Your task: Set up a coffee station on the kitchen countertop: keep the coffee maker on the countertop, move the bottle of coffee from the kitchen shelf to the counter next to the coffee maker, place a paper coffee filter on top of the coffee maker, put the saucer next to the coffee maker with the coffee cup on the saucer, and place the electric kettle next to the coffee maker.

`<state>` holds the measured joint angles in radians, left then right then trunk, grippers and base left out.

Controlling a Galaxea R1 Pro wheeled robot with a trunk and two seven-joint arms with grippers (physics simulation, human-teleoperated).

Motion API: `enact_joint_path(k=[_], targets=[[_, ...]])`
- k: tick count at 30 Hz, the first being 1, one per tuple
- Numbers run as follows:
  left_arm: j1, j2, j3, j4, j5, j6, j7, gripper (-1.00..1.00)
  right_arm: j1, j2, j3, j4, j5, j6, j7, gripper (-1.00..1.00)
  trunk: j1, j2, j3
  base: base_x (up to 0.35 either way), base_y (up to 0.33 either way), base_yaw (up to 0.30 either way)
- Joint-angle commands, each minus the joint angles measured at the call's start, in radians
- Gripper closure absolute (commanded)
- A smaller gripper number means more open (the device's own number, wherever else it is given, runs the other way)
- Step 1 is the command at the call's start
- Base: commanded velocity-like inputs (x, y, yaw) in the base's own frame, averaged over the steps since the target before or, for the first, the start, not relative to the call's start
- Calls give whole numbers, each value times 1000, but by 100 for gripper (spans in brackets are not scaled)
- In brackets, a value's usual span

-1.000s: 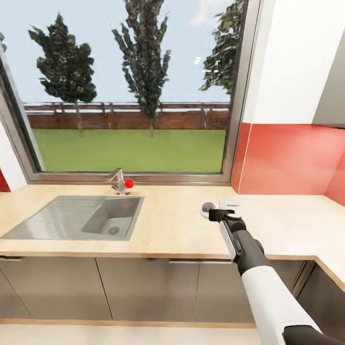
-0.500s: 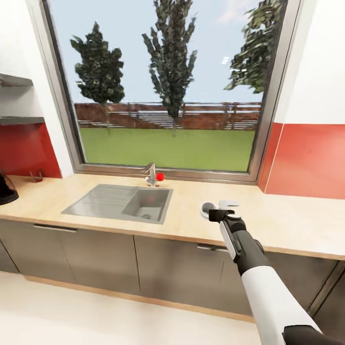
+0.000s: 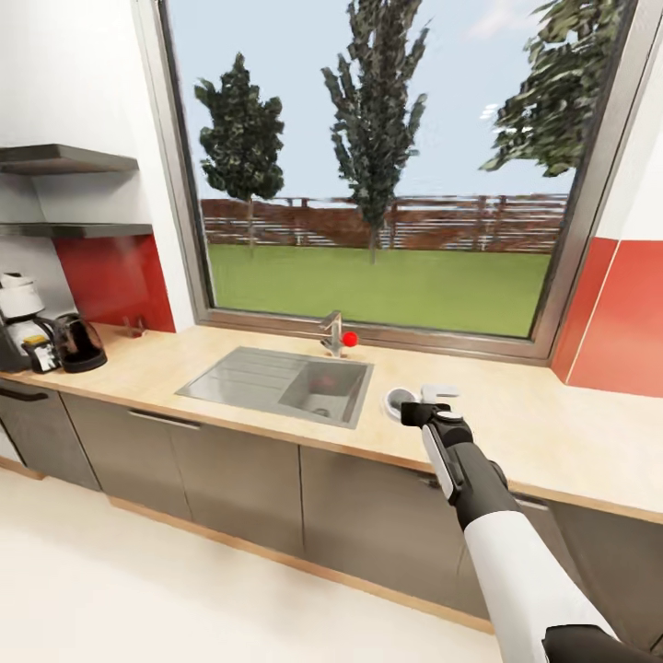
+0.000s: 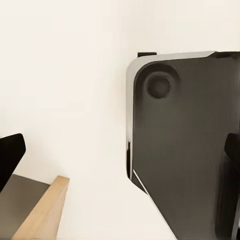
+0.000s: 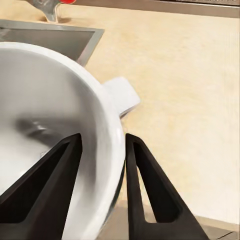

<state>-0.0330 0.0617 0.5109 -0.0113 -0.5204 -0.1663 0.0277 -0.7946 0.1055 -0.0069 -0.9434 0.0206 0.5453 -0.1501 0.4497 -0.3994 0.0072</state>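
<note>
Right gripper (image 5: 100, 165) pinching the wall of the white coffee cup (image 5: 45, 125), one finger inside the rim: rigid, light, probably slippery, chip-prone; left claw's state cannot be told

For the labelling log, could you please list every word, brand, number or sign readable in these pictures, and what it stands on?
None can be read.
Coffee maker: no legible marking at this size.
Kettle: plain dark, no lettering seen.
Cup in the right gripper: plain white.
Counter and sink: unmarked.
</note>
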Motion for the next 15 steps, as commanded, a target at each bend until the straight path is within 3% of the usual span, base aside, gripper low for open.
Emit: enact_joint_path(k=[1, 15], targets=[[-1, 0, 8, 2, -10, -4, 3, -100, 0, 0, -1, -2, 1, 5, 0, 100, 0, -1, 0, 0, 0, 278], [-1, -6, 8, 1, -10, -4, 3, -100, 0, 0, -1, -2, 1, 5, 0, 100, 0, -1, 1, 0, 0, 278]])
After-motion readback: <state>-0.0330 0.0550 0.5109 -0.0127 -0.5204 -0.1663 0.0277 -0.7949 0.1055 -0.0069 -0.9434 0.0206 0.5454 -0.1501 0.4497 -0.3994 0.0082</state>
